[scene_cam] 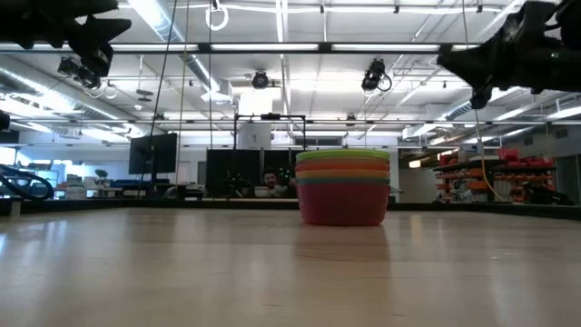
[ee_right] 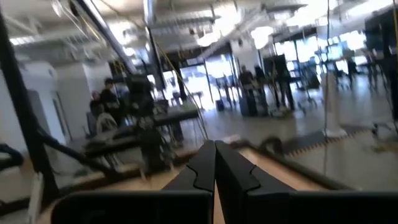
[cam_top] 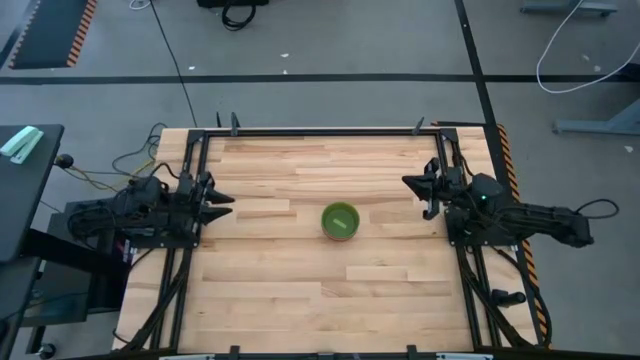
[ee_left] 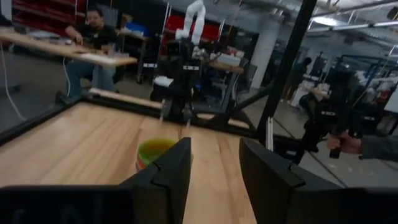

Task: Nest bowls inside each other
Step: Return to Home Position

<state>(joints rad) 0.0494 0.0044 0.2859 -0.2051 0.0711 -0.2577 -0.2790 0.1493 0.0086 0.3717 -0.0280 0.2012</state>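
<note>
Green tops the bowls, one nested stack centred on the bench, so the job looks done. Arms rest at opposite edges, clear of it: left gripper fingers apart, right gripper fingers together.

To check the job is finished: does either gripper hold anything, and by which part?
Nothing is held. The left gripper is open, the right gripper shut, both apart from the green-topped stack of round plastic bowls.
</note>
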